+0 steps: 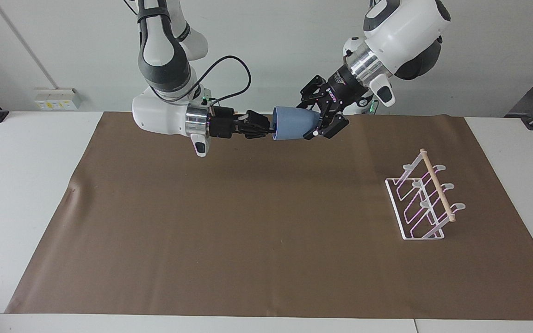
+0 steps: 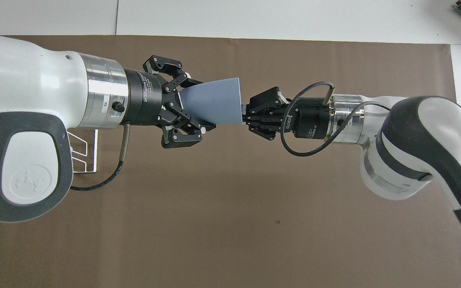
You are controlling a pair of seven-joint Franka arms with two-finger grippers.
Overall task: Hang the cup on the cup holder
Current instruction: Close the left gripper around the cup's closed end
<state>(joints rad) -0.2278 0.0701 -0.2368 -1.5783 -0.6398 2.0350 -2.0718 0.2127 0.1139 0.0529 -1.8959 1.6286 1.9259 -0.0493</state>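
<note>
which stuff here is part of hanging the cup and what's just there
Part of the job: cup, held in the air by the right gripper, with the left gripper closing around it; cup holder toward the left arm's end.
Just there: brown mat, wall socket.
</note>
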